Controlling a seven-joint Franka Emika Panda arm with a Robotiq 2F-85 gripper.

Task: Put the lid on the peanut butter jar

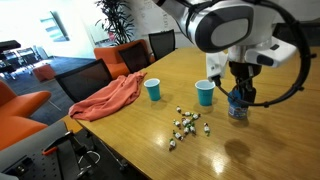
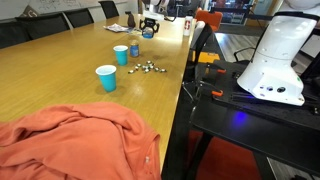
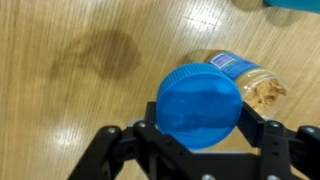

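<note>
In the wrist view the bright blue lid (image 3: 198, 105) sits between my gripper's (image 3: 200, 125) two black fingers, which are shut on its sides. Just beyond it stands the peanut butter jar (image 3: 252, 82), clear with tan contents and a blue-yellow label, partly hidden under the lid. In an exterior view my gripper (image 1: 238, 95) hangs above and beside the jar (image 1: 237, 110) near the table's right edge. In the far exterior view the jar (image 2: 148, 31) is tiny but the lid can be made out.
Two blue cups (image 1: 153, 90) (image 1: 205, 93) stand on the wooden table (image 1: 140, 135). Several small dark and white pieces (image 1: 186, 124) lie in front of them. An orange cloth (image 1: 105, 98) lies at the table's left end. Chairs (image 1: 85, 75) line the far side.
</note>
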